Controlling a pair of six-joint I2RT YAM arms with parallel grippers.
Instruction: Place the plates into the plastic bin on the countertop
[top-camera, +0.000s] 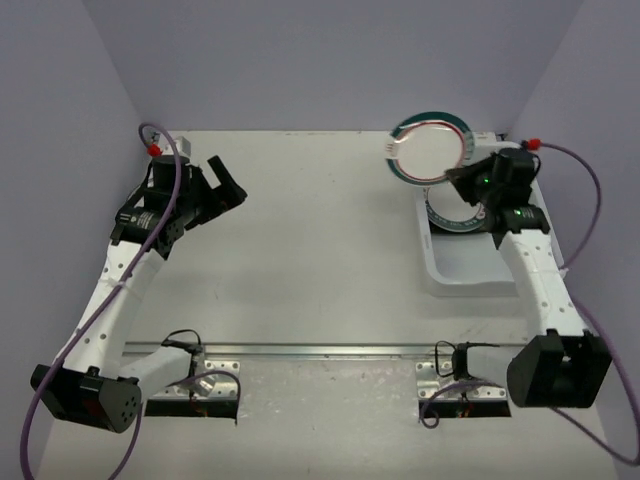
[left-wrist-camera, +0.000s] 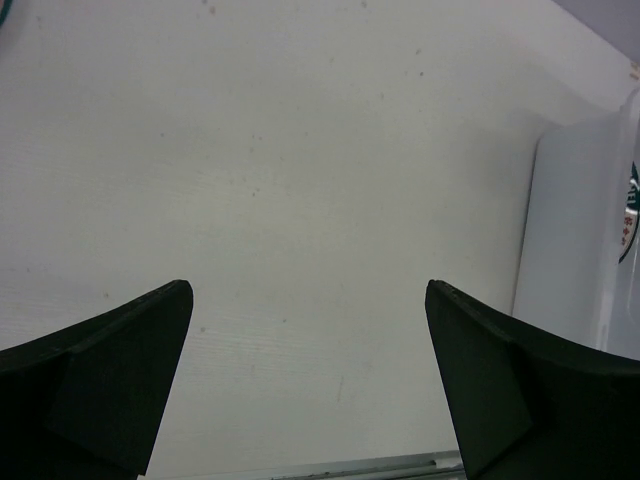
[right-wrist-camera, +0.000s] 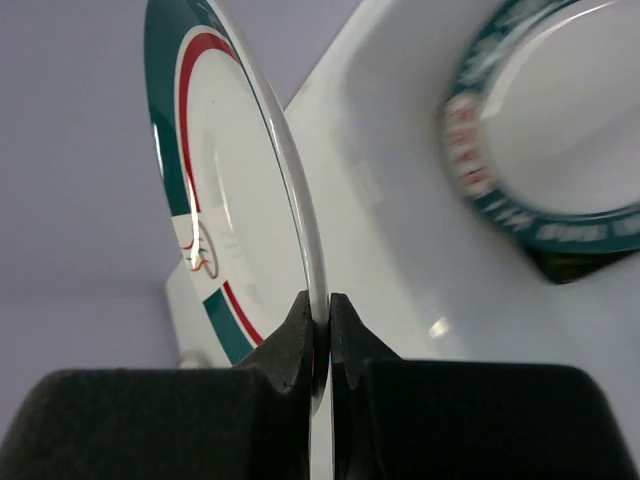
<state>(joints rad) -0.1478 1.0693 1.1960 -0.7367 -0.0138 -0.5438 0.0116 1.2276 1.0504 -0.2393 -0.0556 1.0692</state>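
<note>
My right gripper (top-camera: 452, 180) (right-wrist-camera: 320, 310) is shut on the rim of a round white plate (top-camera: 430, 148) (right-wrist-camera: 225, 200) with a teal rim and red ring, held on edge at the back right beside the plastic bin (top-camera: 460, 270) (right-wrist-camera: 400, 200). Another teal-rimmed plate (top-camera: 450, 215) (right-wrist-camera: 550, 130) lies inside the bin under my right arm. In the left wrist view the bin (left-wrist-camera: 580, 240) shows at the right edge. My left gripper (top-camera: 225, 185) (left-wrist-camera: 310, 290) stands open over the bare countertop (top-camera: 310, 250) (left-wrist-camera: 300, 180), far to the left, with nothing between its fingers.
A metal rail (top-camera: 320, 350) (left-wrist-camera: 380, 466) runs along the near edge of the countertop. Grey walls close in the back and both sides. The bin sits against the right wall.
</note>
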